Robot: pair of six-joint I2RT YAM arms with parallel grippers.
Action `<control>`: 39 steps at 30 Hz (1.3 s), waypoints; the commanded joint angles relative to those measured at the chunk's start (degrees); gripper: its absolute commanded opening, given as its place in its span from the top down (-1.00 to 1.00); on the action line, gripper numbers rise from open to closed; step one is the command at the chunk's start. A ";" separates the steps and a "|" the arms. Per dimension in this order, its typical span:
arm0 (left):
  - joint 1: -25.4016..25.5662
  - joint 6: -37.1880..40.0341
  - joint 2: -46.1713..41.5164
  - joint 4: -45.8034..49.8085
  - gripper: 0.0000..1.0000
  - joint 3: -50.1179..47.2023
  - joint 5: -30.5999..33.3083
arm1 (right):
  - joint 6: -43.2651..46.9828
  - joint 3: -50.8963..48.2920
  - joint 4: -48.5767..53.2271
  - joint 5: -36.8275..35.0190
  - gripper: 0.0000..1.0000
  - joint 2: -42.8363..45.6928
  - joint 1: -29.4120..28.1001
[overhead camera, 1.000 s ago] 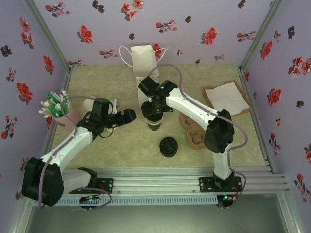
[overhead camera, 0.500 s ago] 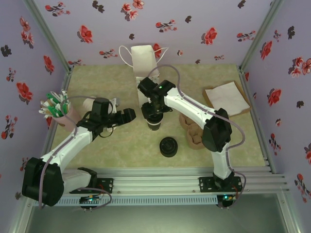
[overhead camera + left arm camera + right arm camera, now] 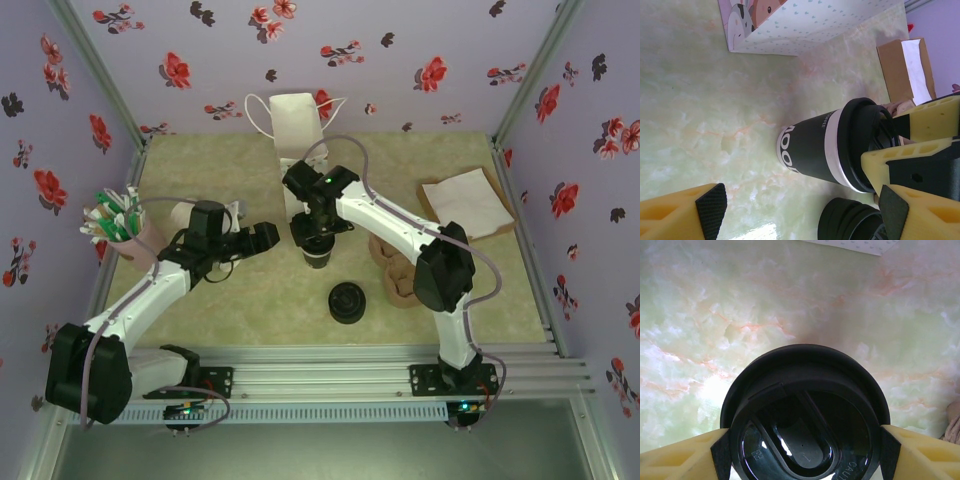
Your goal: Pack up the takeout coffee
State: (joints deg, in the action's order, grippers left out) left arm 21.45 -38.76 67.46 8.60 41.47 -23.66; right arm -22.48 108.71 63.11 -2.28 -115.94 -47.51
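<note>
The takeout coffee [image 3: 318, 256] stands upright mid-table; its side [image 3: 815, 150] looks dark with white lettering and a white band under the round black lid [image 3: 805, 425]. My right gripper [image 3: 318, 234] hangs straight over it, and in the right wrist view the gripper [image 3: 804, 456] has a pad pressed against each side of the lid. Its yellow fingers [image 3: 930, 125] show around the lid in the left wrist view. My left gripper [image 3: 262, 238] is open to the left of the cup, well above the table, with nothing between its fingertips [image 3: 710, 210].
A white paper bag [image 3: 295, 120] with handles stands behind the cup. A stack of loose black lids [image 3: 347, 302] sits in front of it. Brown carriers [image 3: 400, 275] and a cardboard tray with white paper [image 3: 465, 200] lie right. A pink cup of sticks [image 3: 120, 225] stands left.
My right wrist has shifted slightly over the cup. The cup and my left arm have hardly moved.
</note>
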 commanded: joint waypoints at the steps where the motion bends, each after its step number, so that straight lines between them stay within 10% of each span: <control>1: -0.45 1.05 0.40 -0.87 -0.65 0.19 -0.97 | 0.60 0.70 1.19 0.52 -0.49 -1.45 -0.08; 39: -0.95 1.23 0.82 -0.69 -0.64 0.19 -1.04 | -0.18 -2.84 1.42 -2.11 -0.47 -2.89 -1.61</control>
State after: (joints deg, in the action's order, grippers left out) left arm 21.04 -38.76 67.57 8.21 41.47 -24.03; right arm -22.52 108.25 62.87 -3.07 -116.27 -48.53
